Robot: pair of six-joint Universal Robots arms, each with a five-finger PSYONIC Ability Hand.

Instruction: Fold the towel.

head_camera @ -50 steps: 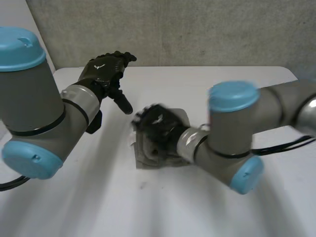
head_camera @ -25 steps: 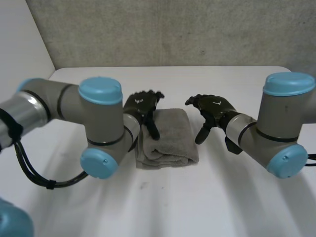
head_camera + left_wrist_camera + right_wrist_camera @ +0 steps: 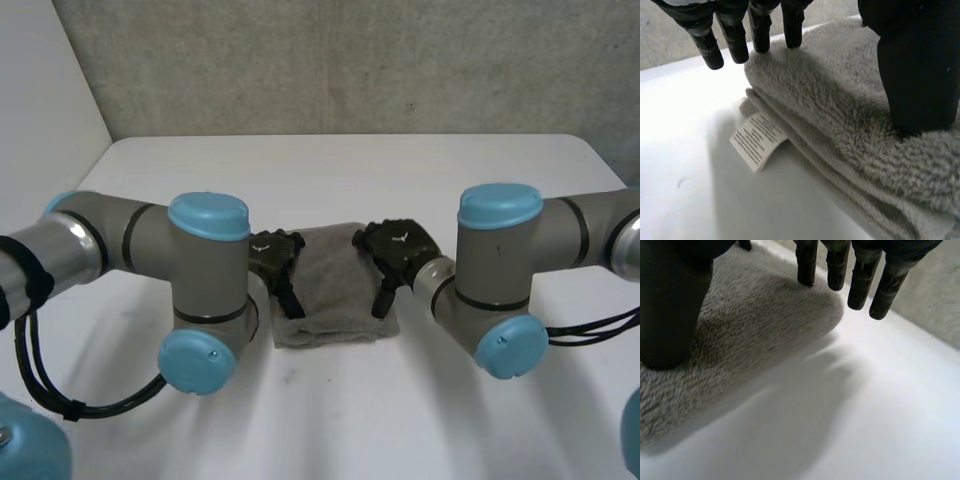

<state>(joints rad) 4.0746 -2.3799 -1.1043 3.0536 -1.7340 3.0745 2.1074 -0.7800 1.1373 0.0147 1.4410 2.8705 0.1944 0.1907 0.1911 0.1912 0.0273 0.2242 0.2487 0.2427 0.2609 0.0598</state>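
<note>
You are watching both hands flanking the folded towel.

The grey towel is lying folded in layers near the middle of the white table. Your left hand is sitting at the towel's left edge, its fingers reaching out straight and relaxed at that edge while its thumb is pressing on the top layer, gripping nothing. Your right hand is doing the same at the right edge, with fingers straight and thumb resting on the pile. A white label is poking out from between the layers, near the left hand's fingertips.
</note>
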